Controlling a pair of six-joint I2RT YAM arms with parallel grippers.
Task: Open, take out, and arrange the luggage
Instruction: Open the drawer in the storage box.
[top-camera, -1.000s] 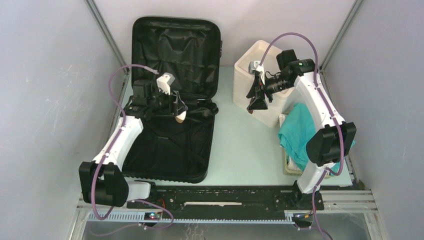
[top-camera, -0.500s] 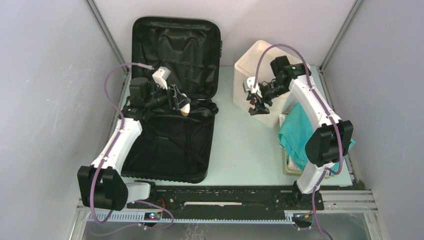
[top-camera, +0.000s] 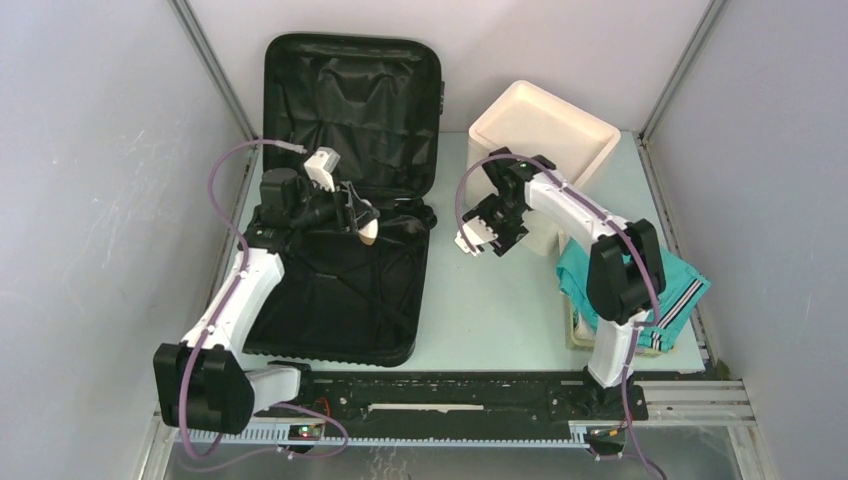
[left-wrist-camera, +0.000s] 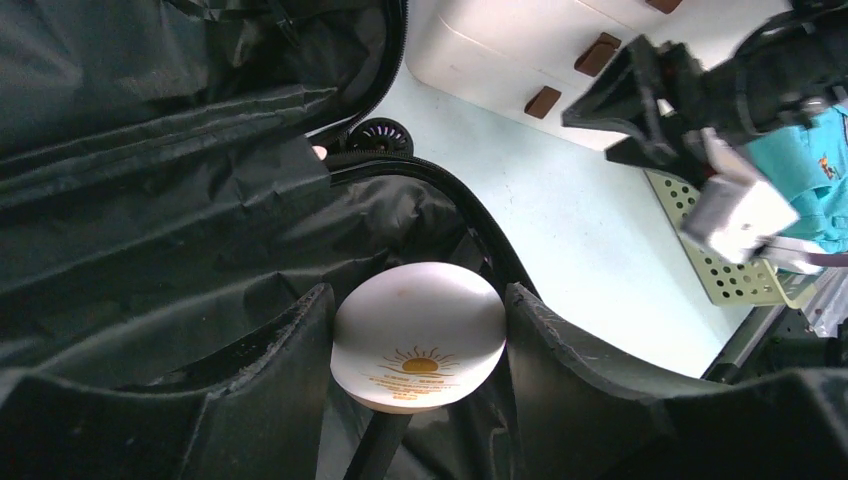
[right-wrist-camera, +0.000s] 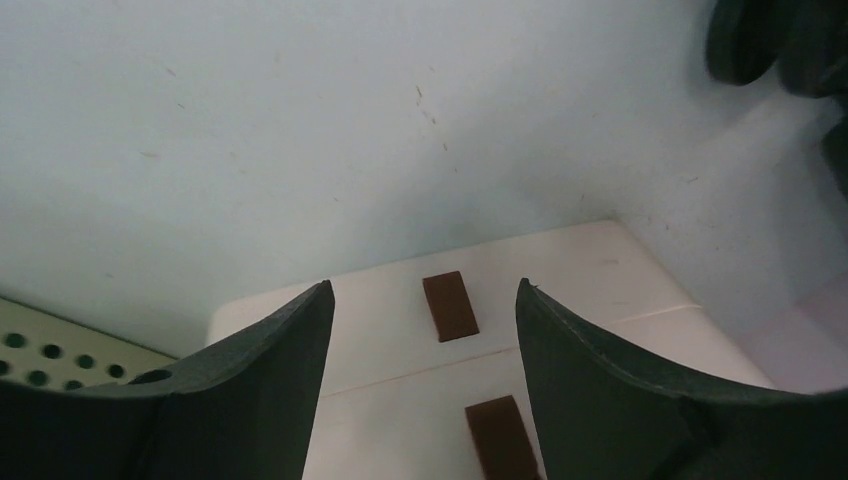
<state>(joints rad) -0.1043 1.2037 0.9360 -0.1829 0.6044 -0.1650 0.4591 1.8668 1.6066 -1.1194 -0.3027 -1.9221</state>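
Right end effector (right-wrist-camera: 422, 290) down from white box (top-camera: 545, 125) top — facing drawers (right-wrist-camera: 380, 335); teal cloth (top-camera: 675, 290) uncovered

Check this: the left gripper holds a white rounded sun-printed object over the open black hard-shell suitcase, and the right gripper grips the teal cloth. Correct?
Not quite. The right wrist view shows the right gripper open and empty, facing the white drawer box; the rest holds.

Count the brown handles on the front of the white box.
3 brown handles in a row on the white box: one nearest the luggage, one in the middle, one at the left wrist picture's top edge. Others may lie beyond that edge.
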